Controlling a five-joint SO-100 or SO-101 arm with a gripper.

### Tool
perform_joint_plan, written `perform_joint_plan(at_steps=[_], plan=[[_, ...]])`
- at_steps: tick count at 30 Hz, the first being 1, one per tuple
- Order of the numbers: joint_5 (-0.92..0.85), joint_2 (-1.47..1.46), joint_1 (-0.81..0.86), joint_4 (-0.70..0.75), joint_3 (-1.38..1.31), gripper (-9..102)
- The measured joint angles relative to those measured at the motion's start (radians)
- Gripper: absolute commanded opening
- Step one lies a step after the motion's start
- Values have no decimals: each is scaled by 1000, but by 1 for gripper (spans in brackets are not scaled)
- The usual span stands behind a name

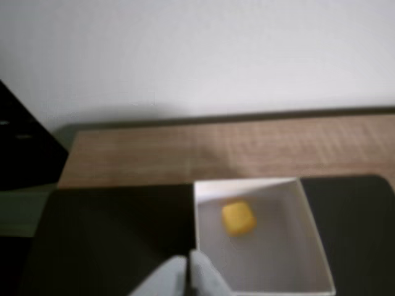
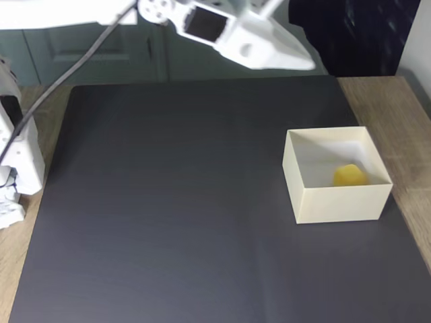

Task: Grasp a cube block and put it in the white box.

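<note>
Rounded yellow cube block (image 2: 349,175) inside thin-walled white box (image 2: 337,202); jaws closed, empty, above mat (image 2: 168,215).

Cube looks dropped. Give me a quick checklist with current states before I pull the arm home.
1. The cube block lies inside the white box: ok, seen in both views.
2. Cube rests on the box floor, not on the rim: ok.
3. The gripper holds nothing: ok, the fingers are together and bare in the wrist view.
4. Gripper is out of the box: ok, in the fixed view it sits high, away from the box walls.
5. Box stands upright on the black mat: ok.
6. Cable free for retreat: cannot tell, it runs out of frame.
</note>
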Motion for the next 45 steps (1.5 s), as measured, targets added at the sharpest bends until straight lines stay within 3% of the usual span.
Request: perform_joint_plan(at_steps=[29,45], plan=[[14,1229,-49,236,1026,0],[17,1554,-49,446,1180,0]])
